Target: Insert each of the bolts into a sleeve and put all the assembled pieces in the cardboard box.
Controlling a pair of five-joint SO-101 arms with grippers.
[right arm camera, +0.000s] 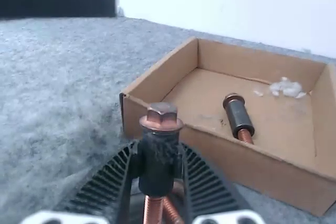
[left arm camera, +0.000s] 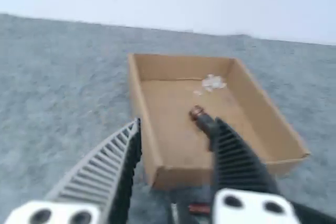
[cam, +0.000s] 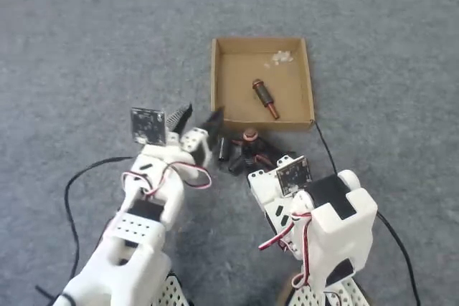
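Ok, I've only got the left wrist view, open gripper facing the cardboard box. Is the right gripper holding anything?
Observer: Yes, the right gripper is shut on a black sleeve with a copper bolt through it.
Operator: Where's that relative to the box?
Observer: Just outside the cardboard box, by its near wall, not over it.
Operator: My left gripper hides half the piece inside.
Observer: That assembled piece lies flat, bolt thread sticking out one end.
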